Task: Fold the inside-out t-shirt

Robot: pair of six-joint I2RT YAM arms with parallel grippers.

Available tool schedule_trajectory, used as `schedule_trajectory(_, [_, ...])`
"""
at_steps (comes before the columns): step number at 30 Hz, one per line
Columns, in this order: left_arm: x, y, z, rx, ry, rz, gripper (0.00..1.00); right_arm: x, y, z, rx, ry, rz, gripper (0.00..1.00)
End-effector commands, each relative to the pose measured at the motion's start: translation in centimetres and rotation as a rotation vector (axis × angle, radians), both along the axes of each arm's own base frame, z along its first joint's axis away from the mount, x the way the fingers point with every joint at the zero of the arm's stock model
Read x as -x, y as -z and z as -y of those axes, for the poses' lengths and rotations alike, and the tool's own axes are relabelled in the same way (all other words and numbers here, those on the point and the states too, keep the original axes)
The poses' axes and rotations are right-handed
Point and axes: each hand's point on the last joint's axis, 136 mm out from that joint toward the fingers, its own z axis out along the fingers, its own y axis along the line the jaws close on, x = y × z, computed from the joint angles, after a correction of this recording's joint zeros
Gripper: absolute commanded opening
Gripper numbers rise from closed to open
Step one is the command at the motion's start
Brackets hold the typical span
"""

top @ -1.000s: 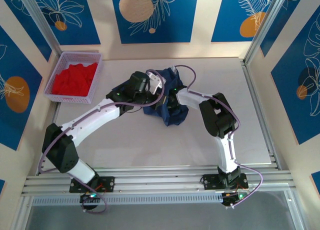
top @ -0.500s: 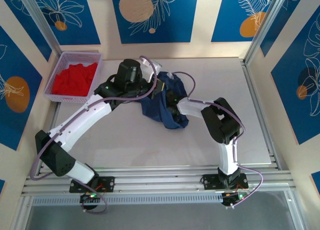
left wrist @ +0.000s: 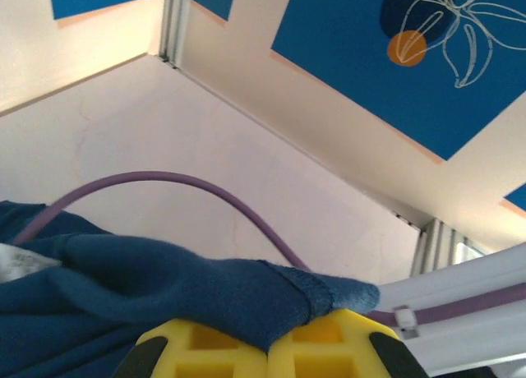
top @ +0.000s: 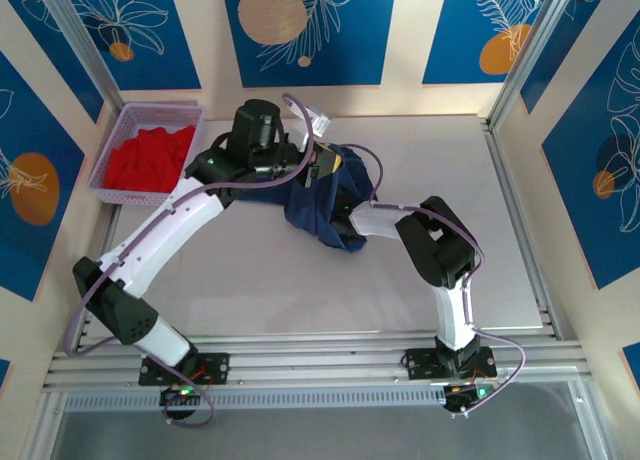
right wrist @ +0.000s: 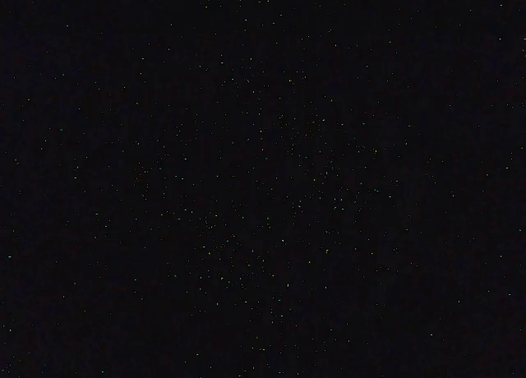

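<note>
So the inside-out t-shirt point(top: 327, 208) isn't flat at all, it's a navy bundle mid-worktop point(top: 250, 275), off to the right of the basket point(top: 196, 148) with the red garment in it. Its long axis runs from the end nearer the basket down to the end farther from it. The left claw point(top: 312, 168) sits at the back edge, pinched tight on a hem edge, and the left wrist view shows the cloth folded over the yellow fingertips point(left wrist: 222, 353). The right arm point(top: 385, 218) pokes into the end away from the basket. I can't tell if the right claw is wide or narrow, its wrist view is dark, probably because it's buried in cloth. I reckon spreading it depends on pulling those two spots apart.
</note>
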Motion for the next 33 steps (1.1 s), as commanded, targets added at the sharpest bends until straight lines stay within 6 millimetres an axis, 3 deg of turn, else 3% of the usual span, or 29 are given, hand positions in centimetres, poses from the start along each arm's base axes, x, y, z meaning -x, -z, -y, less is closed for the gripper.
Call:
schedule_trajectory(1, [1.2,-2.9,0.7,0.069,0.098,0.003,0.00,-1.8,-0.2,-0.5,0.074,-0.032,0.061,0.77])
schedule_trajectory(11, [4.0,-6.1,1.9,0.119,0.244,0.025,0.00,-4.6,0.9,0.7,0.166,0.039,-0.012,0.79])
schedule_trajectory(20, [6.1,-8.5,1.0,0.114,0.286,0.115,0.00,-5.6,-0.4,1.8,0.075,0.107,-0.091,0.84])
schedule_trajectory(27, [5.6,-6.9,-0.2,0.039,0.230,0.154,0.00,-5.8,-3.5,1.5,-0.145,0.119,-0.182,0.94])
schedule_trajectory(33, [4.5,-4.7,-0.4,-0.023,0.196,0.140,0.00,-6.1,-7.2,1.1,-0.259,0.091,-0.168,0.96])
